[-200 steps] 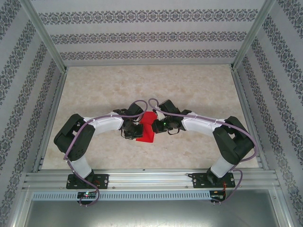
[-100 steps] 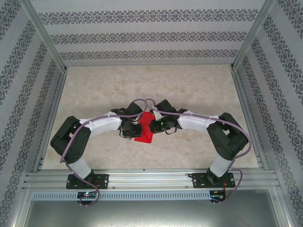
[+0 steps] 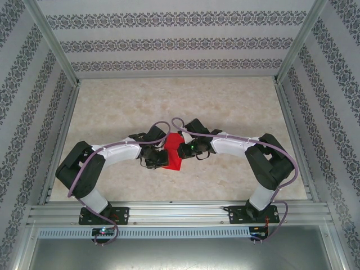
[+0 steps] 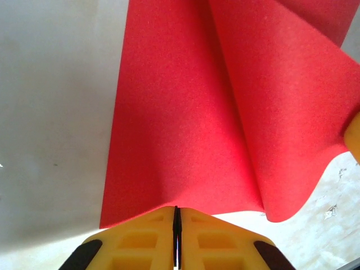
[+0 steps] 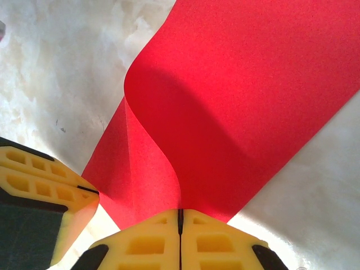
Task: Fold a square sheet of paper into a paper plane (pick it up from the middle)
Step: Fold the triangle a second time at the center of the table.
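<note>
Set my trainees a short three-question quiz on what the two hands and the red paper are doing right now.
1. True or false: the left hand is shut on the red paper.
2. The right hand is: A open and empty; B shut on the paper; C shut on nothing.
3. Short answer: does the paper lie flat or curve between the hands?
Key: 1 false; 2 B; 3 it curves.
</note>
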